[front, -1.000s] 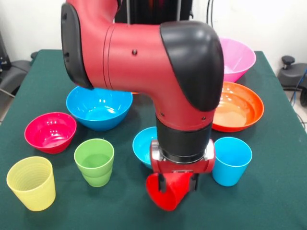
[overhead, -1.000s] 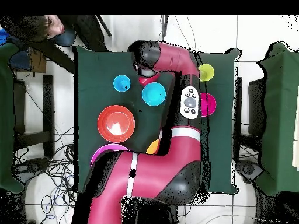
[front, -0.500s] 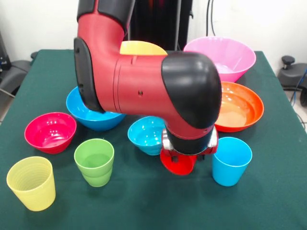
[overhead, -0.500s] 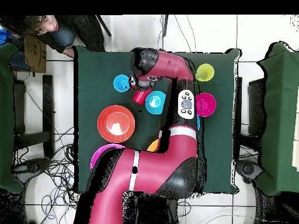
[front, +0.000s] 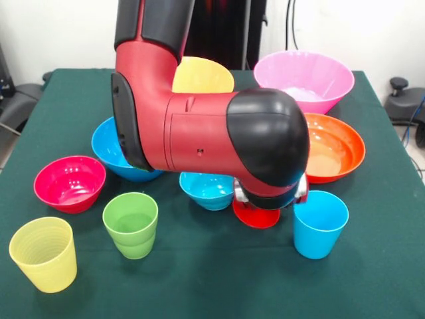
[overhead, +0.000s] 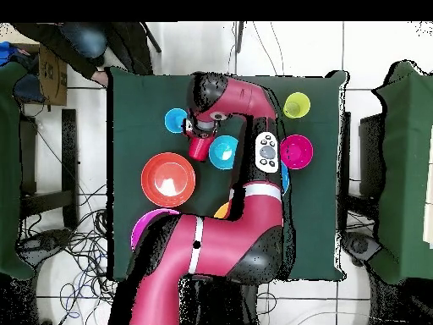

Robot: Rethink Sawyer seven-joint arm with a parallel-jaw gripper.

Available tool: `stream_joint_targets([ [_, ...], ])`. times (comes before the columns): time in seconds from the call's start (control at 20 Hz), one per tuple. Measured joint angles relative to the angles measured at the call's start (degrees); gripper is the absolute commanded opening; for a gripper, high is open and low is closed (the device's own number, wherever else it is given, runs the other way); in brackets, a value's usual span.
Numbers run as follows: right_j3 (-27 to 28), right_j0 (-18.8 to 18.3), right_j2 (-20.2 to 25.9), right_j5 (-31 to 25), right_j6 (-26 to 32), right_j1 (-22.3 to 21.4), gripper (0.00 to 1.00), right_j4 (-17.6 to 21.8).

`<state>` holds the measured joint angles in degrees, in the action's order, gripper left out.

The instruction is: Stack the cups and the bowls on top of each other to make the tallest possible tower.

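Note:
My gripper hangs under the big wrist, open at the red cup, which lies tilted on the cloth. The cup sits between the small light blue bowl and the light blue cup. From above, the red cup lies next to that bowl, with the gripper over it. The lime green cup and the ribbed yellow cup stand at the front left. The arm hides the fingers themselves. No tower stands anywhere.
The magenta bowl and the medium blue bowl are at the left. The yellow-orange bowl, pink bowl and red-orange bowl stand at the back and right. A person's sleeve reaches over a table corner in the overhead view.
The arm has pushed the red cup back from the front edge to the spot between the small light blue bowl and the light blue cup. The person has leaned in differently.

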<state>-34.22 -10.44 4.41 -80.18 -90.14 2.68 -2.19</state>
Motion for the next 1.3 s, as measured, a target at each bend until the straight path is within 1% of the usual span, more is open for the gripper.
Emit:
stream_joint_targets([
  [0.15,1.20,0.03,0.39,-3.32,0.00,1.02,1.00,0.11],
  [0.2,1.66,0.05,0.47,-4.73,0.00,1.45,0.00,0.15],
  [0.35,1.78,0.07,0.48,-5.51,0.00,1.67,0.00,0.18],
  [0.45,2.08,0.16,0.52,-7.53,0.00,1.96,0.00,0.21],
  [0.6,2.31,0.25,0.51,-9.03,0.00,2.09,0.00,0.30],
  [0.95,2.50,0.34,0.51,-9.08,0.00,2.24,0.00,0.34],
  [1.3,4.54,0.79,0.91,-9.07,0.00,2.73,0.00,0.79],
])
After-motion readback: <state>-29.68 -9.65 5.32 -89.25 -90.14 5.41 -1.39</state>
